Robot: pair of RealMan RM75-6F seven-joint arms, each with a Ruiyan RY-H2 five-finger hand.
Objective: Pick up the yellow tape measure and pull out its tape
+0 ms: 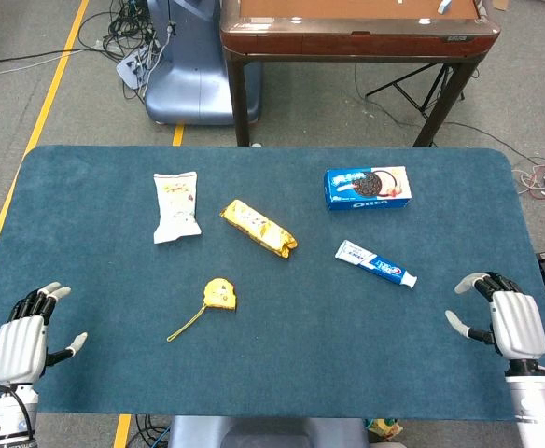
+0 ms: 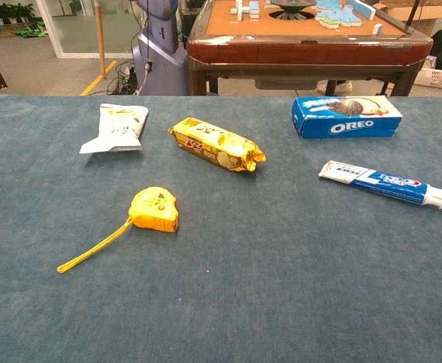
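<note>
The yellow tape measure point(image 1: 222, 293) point(image 2: 155, 209) lies on the blue table, left of centre, with a thin yellow strap point(image 2: 92, 248) trailing toward the near left. My left hand point(image 1: 25, 338) hovers over the near left corner, fingers spread and holding nothing, well to the left of the tape measure. At the near right edge my right hand point(image 1: 506, 317) also hovers with fingers apart and empty. Neither hand appears in the chest view.
A white snack packet point(image 1: 176, 205), a yellow biscuit pack point(image 1: 258, 228), a blue Oreo box point(image 1: 368, 188) and a toothpaste tube point(image 1: 375, 263) lie further back on the table point(image 1: 272, 373). Behind it stand a wooden table point(image 1: 356, 37) and a grey machine base point(image 1: 184, 65).
</note>
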